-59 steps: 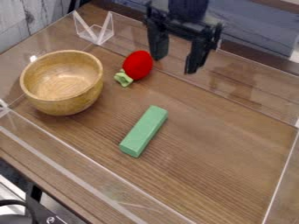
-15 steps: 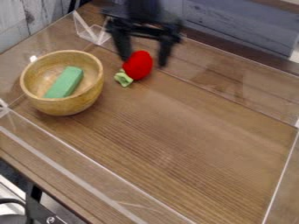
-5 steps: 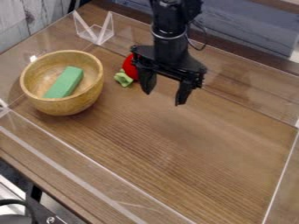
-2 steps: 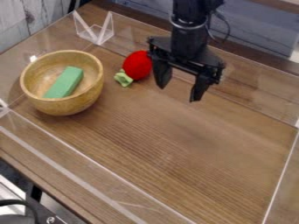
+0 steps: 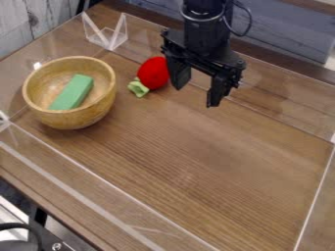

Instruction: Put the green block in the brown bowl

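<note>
Camera view: the green block (image 5: 73,92) is seen lying inside the brown bowl (image 5: 39,111) at left. The gripper (image 5: 197,82) hangs released and empty beside the red toy (image 5: 155,71). Placement is judged complete; only retreat is required.

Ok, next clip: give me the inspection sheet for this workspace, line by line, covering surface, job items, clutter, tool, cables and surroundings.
Surface: wooden table with clear low walls along its edges; no spills seen.
Job's things: green block lies inside the brown bowl, tilted against the inner wall. Placement looks done.
Clutter: red strawberry-like toy with a pale green stem, on the table right of the bowl, apart from it. Clear folded stand at the back.
Tool: tool open, empty, pointing down above the table just right of the toy.
Cables: dark cable near the arm's top; too small to trace.
Surroundings: pale wall behind; dark equipment at bottom left, unclear.
</note>
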`<state>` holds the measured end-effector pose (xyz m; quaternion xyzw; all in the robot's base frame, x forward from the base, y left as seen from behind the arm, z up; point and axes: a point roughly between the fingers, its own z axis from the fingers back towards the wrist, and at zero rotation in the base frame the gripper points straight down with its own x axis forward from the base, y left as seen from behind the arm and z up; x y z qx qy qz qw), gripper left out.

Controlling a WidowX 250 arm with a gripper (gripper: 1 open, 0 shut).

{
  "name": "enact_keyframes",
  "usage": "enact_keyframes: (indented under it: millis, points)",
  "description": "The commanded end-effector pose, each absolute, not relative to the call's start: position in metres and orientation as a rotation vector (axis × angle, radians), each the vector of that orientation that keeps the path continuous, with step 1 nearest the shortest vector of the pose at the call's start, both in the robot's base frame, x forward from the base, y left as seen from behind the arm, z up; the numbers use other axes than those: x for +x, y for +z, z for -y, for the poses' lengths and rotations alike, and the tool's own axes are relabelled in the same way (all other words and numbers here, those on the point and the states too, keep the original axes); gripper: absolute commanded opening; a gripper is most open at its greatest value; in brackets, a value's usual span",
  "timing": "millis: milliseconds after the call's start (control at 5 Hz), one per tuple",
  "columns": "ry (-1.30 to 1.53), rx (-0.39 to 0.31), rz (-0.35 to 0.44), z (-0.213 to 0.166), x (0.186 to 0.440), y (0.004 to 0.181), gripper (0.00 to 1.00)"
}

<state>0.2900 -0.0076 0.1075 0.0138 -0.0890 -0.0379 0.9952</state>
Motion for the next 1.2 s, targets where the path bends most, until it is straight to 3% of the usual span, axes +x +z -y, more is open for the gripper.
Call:
enact_keyframes:
  millis: [0, 800, 1000]
  points:
    - [-0.09, 0.028, 0.228, 0.014, 0.297, 0.119, 1.0]
    - [0.069, 0.043, 0.21, 0.017, 0.311, 0.116, 1.0]
    - [-0.018, 0.027, 0.203, 0.016, 0.302, 0.121, 1.0]
